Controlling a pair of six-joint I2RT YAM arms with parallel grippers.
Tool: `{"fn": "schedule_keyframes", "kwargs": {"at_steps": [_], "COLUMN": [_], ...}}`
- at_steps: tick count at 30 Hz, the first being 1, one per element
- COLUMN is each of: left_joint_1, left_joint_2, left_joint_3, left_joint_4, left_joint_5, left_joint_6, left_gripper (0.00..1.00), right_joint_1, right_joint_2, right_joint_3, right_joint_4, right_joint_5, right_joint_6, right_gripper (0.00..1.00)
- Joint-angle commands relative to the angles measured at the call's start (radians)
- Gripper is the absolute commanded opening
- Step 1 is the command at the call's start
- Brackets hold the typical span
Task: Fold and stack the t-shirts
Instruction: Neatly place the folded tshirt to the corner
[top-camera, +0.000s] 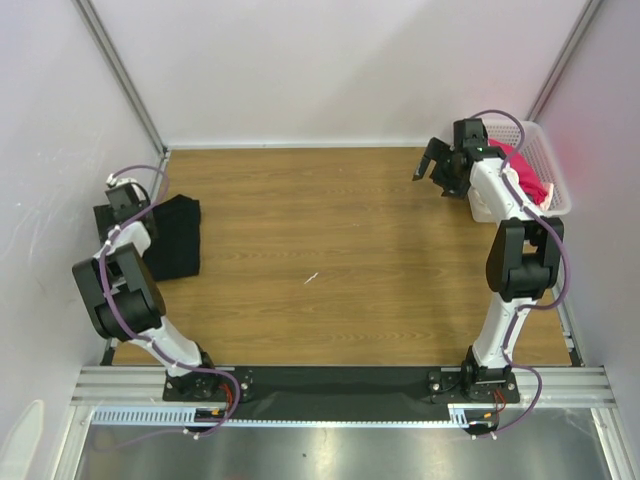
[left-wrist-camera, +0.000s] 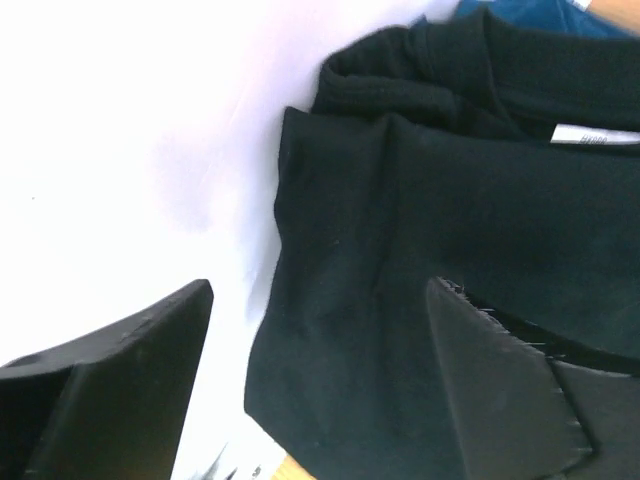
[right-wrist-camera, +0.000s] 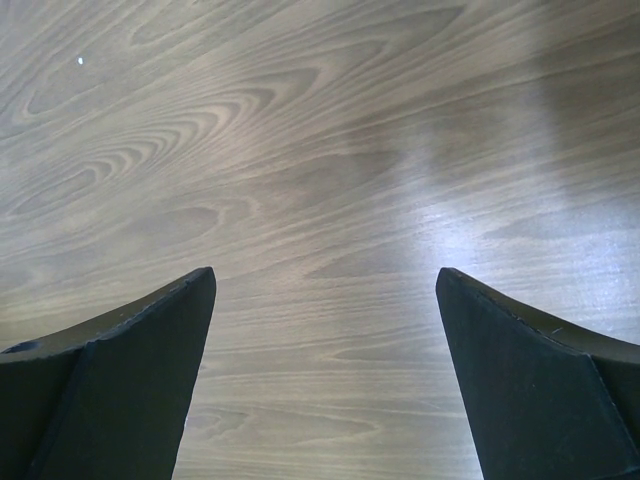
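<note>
Black t-shirt (top-camera: 172, 236) lies folded at far-left edge of counter (top-camera: 330, 220), up against white wall. Wrist view shows its white tag (left-wrist-camera: 595, 135) & a dark blue t-shirt (left-wrist-camera: 530, 15) just past the collar. Pink-red t-shirt (top-camera: 527, 180) sits in white basket (top-camera: 548, 150) at rt rear corner. Left gripper (left-wrist-camera: 320, 290) hangs over the black one, jaws wide apart, holding nothing. Right gripper (right-wrist-camera: 325, 275) is beside basket over bare wood, jaws fully spread, empty.

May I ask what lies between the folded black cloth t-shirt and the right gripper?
Nothing; the top view shows only bare wooden tabletop between t-shirt and right gripper.
</note>
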Motion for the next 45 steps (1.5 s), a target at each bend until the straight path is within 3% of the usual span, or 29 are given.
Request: {"fn": "schedule_keyframes", "kwargs": {"at_steps": [1,7,14,20,29,33,37,45], "left_joint_1": [0.007,-0.001,-0.116,-0.111,-0.087,-0.080,-0.085,-0.140], "left_joint_2": [-0.017,-0.112,-0.244,-0.112,0.121,0.135,0.049,-0.366], "left_joint_3": [0.025,0.041,0.001,0.004,0.111,0.145,0.128,0.123], "left_joint_4": [0.054,-0.057,-0.094,-0.092,-0.121,-0.129,-0.140,-0.242], "left_joint_5": [-0.002,0.068,0.139,0.137,0.208,0.226,0.277,0.373], "left_joint_6": [-0.067,-0.178,-0.348,-0.503,-0.531,-0.532,-0.496,-0.456], "left_gripper": [0.96,0.97,1.00,1.00,0.99,0.99,1.00,1.00], "right_joint_1": [0.016,0.028,0.029,0.027,0.033,0.042,0.044,-0.011], "right_joint_2": [0.010,-0.010,-0.078,-0.141,-0.274,-0.296,-0.320,-0.332], "right_joint_3": [0.048,0.049,0.046,-0.001,-0.138,-0.149,-0.141,-0.055], "right_joint_4": [-0.001,0.005,0.032,0.036,0.078,0.076,0.084,0.151], "right_joint_5": [-0.018,-0.038,-0.044,-0.041,-0.044,-0.043,-0.051,-0.190], "right_joint_6": [0.001,-0.002,-0.009,-0.020,0.020,0.021,0.024,0.040], "right_gripper": [1.00,1.00,1.00,1.00,1.00,1.00,1.00,1.00]}}
